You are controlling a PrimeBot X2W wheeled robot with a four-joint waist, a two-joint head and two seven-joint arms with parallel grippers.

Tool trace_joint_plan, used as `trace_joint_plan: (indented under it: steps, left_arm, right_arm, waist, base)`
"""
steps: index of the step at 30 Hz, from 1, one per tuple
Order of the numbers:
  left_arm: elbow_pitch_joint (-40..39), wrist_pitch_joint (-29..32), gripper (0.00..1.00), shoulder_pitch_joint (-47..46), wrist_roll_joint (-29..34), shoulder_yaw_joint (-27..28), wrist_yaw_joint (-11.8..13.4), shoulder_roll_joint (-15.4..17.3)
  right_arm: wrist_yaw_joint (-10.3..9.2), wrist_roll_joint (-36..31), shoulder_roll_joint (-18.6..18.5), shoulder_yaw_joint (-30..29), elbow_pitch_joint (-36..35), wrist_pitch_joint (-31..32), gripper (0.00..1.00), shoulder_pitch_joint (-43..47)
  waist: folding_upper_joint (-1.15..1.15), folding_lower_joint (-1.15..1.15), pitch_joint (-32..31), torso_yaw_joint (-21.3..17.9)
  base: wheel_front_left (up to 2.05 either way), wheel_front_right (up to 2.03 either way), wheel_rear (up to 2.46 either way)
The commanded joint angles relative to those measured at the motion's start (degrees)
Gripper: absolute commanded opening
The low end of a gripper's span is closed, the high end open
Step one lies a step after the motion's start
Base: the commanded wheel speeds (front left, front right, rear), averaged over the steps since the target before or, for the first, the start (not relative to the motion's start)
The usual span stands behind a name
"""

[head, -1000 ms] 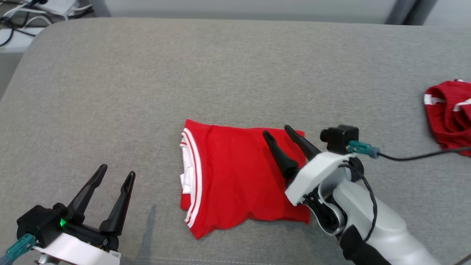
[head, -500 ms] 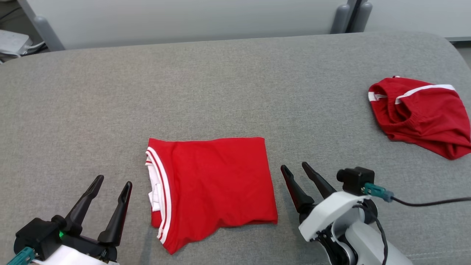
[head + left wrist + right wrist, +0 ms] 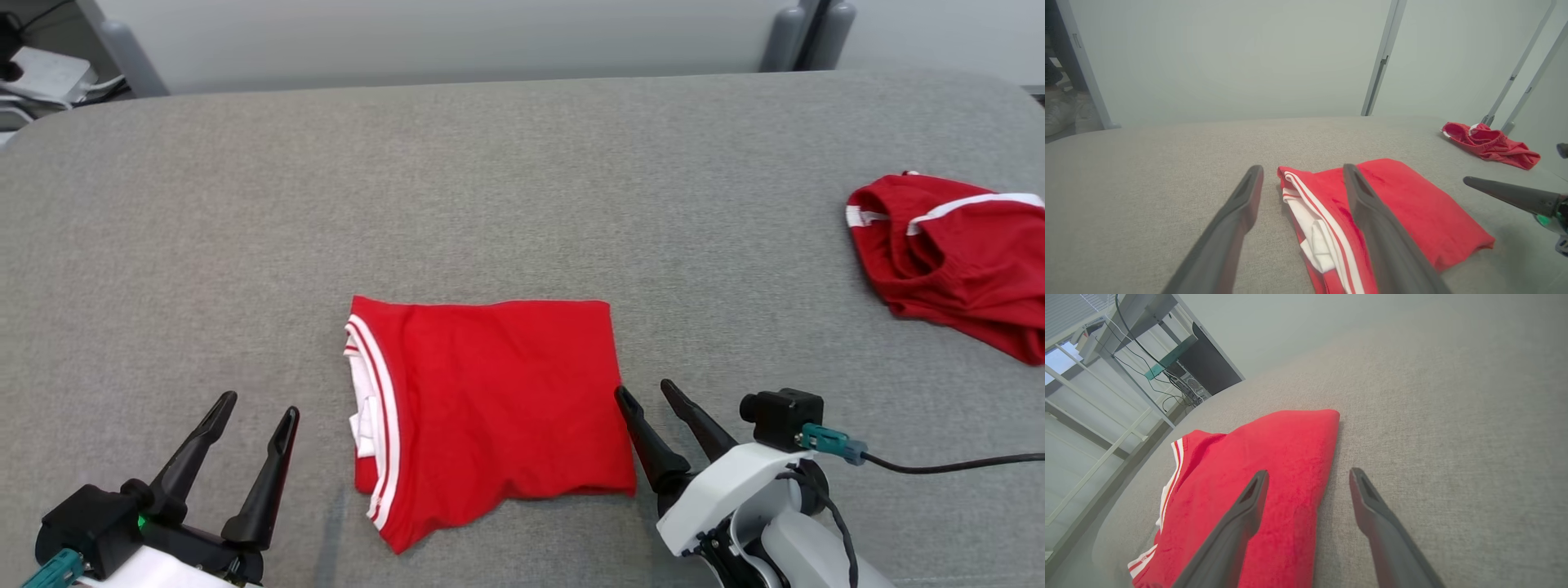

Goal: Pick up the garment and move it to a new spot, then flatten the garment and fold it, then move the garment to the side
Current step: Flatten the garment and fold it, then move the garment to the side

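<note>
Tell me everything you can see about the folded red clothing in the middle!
The folded red garment looks like soft knit cloth, folded into a rough rectangle. Its left edge shows white stripes and white fabric tucked between the layers. The top is mostly smooth with light wrinkles, and the near edge is wavy. It lies flat on the grey padded surface. The open right gripper sits at its right edge; whether a finger touches the cloth can't be told.

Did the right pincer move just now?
Yes. The right pincer was over the folded red garment; now it sits off its right edge, nearer the robot.
</note>
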Motion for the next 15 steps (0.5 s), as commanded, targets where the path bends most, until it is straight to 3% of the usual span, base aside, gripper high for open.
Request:
trace_joint_plan:
  steps: [1, 15]
  left_arm:
    - [-1.2, -0.3, 1.00, -1.5, -0.1, 2.1, 0.0, 1.8]
    - [-1.8, -0.3, 1.00, -3.3, -2.1, 1.8, 0.0, 3.6]
  right_arm:
    - [0.01, 0.5, 0.7, 1.2, -0.7, 0.0, 1.00, -0.2]
    - [0.01, 7.7, 0.7, 6.1, 5.0, -1.4, 1.00, -4.2]
  waist:
    - [0.00, 0.00, 0.5, 0.9]
    - [0.00, 0.00, 4.7, 5.6]
  base:
    - [0.00, 0.00, 0.00]
    - [0.00, 0.00, 0.00]
